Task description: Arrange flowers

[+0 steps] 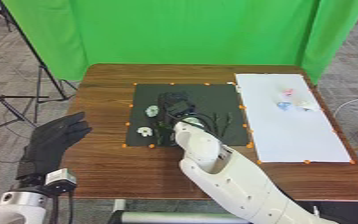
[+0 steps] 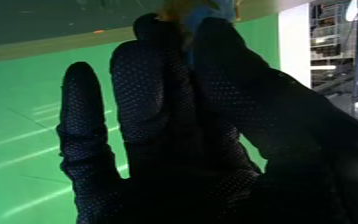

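In the head view my right hand [image 1: 177, 105] is over the black mat [image 1: 233, 94], dark against dark. Two white flowers [image 1: 152, 110] [image 1: 144, 131] lie at the mat's left side, and dark green stems [image 1: 220, 122] lie right of the hand. My left hand [image 1: 55, 140] is beside the table's left edge, fingers relaxed. In the right wrist view my right hand [image 2: 193, 150] pinches a blue and tan thing [image 2: 206, 11] between thumb and fingertips; its full shape is hidden.
A white sheet [image 1: 291, 135] covers the table's right side, with a pink flower [image 1: 288, 92], a blue flower [image 1: 284, 105] and a white flower [image 1: 307, 105] near its far end. Orange markers line mat and sheet. A green curtain [image 1: 193, 30] hangs behind.
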Robot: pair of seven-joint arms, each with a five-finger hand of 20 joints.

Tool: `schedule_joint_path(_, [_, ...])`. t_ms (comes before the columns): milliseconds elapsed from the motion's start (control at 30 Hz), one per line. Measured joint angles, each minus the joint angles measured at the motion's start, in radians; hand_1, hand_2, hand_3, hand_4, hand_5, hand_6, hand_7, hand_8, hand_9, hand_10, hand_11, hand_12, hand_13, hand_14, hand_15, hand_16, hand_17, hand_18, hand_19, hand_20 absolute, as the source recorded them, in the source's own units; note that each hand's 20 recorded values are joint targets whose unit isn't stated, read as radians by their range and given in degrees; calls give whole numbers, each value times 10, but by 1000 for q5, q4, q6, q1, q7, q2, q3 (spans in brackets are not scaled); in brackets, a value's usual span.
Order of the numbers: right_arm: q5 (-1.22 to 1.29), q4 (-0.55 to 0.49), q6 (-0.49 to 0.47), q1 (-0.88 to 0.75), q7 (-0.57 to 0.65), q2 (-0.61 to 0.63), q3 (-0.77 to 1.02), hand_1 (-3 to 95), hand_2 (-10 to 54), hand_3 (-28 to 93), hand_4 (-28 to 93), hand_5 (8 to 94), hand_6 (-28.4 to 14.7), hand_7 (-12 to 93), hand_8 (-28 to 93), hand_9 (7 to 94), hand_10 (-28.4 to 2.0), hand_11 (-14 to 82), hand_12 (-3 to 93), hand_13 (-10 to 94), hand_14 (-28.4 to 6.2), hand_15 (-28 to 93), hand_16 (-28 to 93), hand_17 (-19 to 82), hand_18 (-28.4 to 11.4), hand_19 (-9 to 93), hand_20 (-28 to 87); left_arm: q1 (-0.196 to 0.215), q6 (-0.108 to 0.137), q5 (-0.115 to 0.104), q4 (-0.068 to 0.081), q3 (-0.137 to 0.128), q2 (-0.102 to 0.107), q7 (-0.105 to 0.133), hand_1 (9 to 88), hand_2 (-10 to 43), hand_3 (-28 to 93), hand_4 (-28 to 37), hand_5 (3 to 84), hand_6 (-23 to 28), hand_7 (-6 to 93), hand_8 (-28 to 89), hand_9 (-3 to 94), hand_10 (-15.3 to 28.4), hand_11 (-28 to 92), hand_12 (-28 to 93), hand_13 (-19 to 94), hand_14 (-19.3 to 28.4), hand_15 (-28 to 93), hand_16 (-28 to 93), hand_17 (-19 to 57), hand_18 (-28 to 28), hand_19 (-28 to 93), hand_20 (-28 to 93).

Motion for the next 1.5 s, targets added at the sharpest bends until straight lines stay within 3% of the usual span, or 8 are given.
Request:
schedule_joint_path(167, [0,-11,-37,-3,0,0,6,454,-95,846,-283,633,-32,261,-146,606,-158,308,179,569,-65,713,284,205,-214,821,152,0,-3,3,0,-2,-6,-6,276,42,824,-137,478,147,155,-85,410,227,395,114,284,283,611,-119,-97,218,557,157])
schedule_joint_path(467, [0,-15,-59,-7,2,6,5,393,-95,879,-283,593,-59,242,-141,543,-187,302,175,538,-115,753,237,189,-225,816,164,6,-6,6,-2,-3,-11,-8,275,41,825,-137,478,146,155,-85,410,228,394,114,284,283,612,-119,-96,218,558,157])
schedule_joint_path(833, [-3,-47,-30,55,2,33,-66,346,-95,883,-281,567,-85,210,-124,496,-220,284,173,508,-157,793,176,174,-245,818,172,53,13,-3,-8,-5,0,30,276,42,824,-137,478,146,155,-85,411,228,394,114,285,284,612,-119,-95,218,558,157])
schedule_joint_path(1033, [13,-137,-11,95,-21,89,-116,332,-95,878,-275,551,-91,198,-120,495,-223,265,169,512,-158,790,167,184,-247,818,171,81,29,-9,-18,-8,6,54,275,42,823,-137,478,146,156,-85,410,228,393,115,286,284,611,-119,-96,218,558,157])
schedule_joint_path(1100, [43,-178,-5,116,-23,126,-134,335,-95,865,-265,556,-85,187,-114,543,-218,228,160,570,-133,768,160,234,-246,837,172,89,35,-11,-22,-8,6,61,275,43,823,-137,478,147,155,-85,411,228,393,115,285,284,612,-119,-95,217,558,157])
schedule_joint_path(1200, [134,-244,-7,135,-29,191,-118,335,-95,860,-260,555,-81,183,-111,555,-214,216,161,595,-121,767,165,261,-238,856,175,101,44,-14,-29,-8,6,71,276,43,823,-137,478,146,155,-85,411,229,393,115,285,284,611,-119,-96,218,558,157])
schedule_joint_path(1300, [209,-289,-32,126,-37,265,-31,335,-95,859,-258,551,-82,179,-110,548,-212,211,163,595,-118,769,169,265,-233,861,174,110,48,-14,-34,-8,6,73,276,43,823,-137,478,147,155,-85,411,229,393,115,285,284,611,-119,-96,218,557,157])
schedule_joint_path(1500, [229,-285,-94,44,-14,421,186,324,-85,861,-259,536,-84,178,-108,520,-213,200,165,577,-117,771,174,262,-227,865,170,110,48,-13,-35,-3,-5,70,276,42,823,-137,477,146,154,-84,411,229,393,114,284,283,611,-119,-96,218,558,157])
